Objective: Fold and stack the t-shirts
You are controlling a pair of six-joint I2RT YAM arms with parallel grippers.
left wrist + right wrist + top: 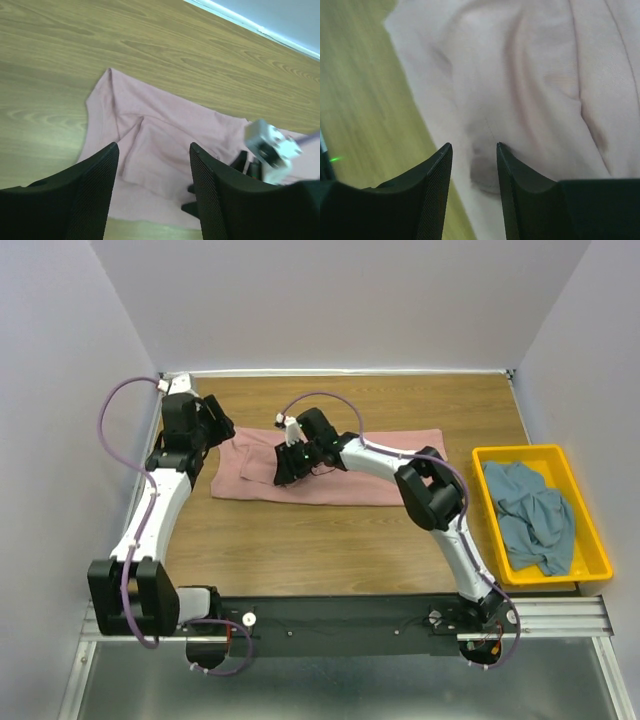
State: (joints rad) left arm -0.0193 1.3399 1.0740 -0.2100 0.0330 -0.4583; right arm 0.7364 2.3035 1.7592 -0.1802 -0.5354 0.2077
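Left gripper (154, 150) is hovering, jaws apart and empty, over the pink shirt (330, 490), right gripper (474, 147) likewise; best pinching edges low, lifting evenly.

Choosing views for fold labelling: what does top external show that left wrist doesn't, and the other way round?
Only top external: the yellow bin at the right holding the blue-grey t-shirt, both arms whole, the pink t-shirt end to end. Only left wrist: the left gripper close up, open and empty, and creases in the cloth below it. Both: the pink t-shirt on the wooden table with the right gripper over it.
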